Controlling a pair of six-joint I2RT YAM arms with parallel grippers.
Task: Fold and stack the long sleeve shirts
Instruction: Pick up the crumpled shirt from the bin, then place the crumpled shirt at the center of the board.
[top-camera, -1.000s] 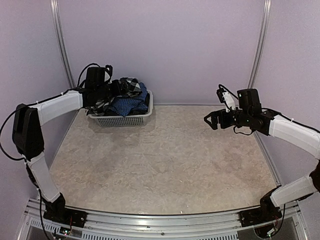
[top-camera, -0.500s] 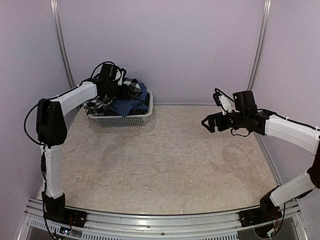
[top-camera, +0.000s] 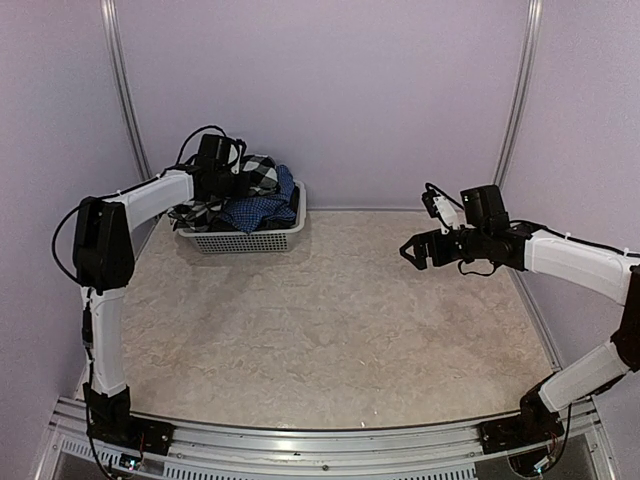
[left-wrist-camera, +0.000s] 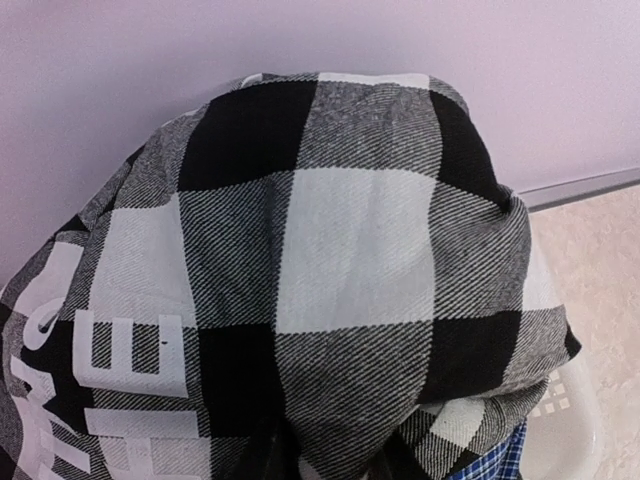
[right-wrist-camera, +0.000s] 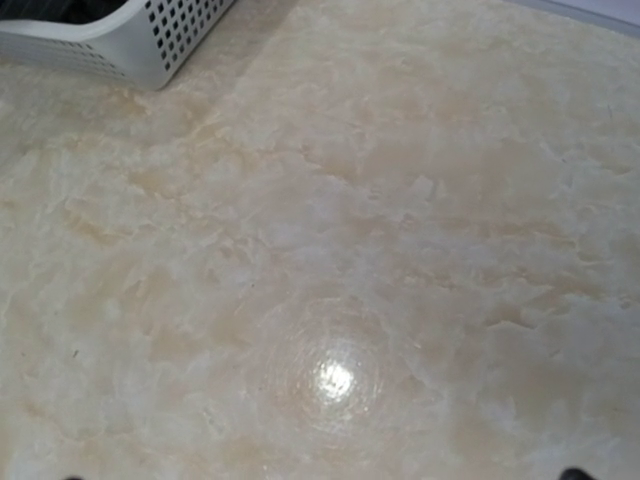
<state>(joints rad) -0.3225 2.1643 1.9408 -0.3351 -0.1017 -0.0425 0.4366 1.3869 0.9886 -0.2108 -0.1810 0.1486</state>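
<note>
basket (top-camera: 246, 241): black-and-white check shirt (left-wrist-camera: 330, 250) heaped inside, over blue shirt (top-camera: 262, 212); my left gripper (top-camera: 238, 184) sunk in the heap, grip i can't make out; my right gripper (top-camera: 418, 252) spread wide, empty, well right of basket.

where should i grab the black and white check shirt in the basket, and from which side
Pinch the highest bulge of the black-and-white check shirt, the rounded fold heaped above the basket rim. Come down from above, on the left: it lies on top of the pile, and the blue shirt sits lower to its right, so a top pinch likely lifts it alone.
</note>
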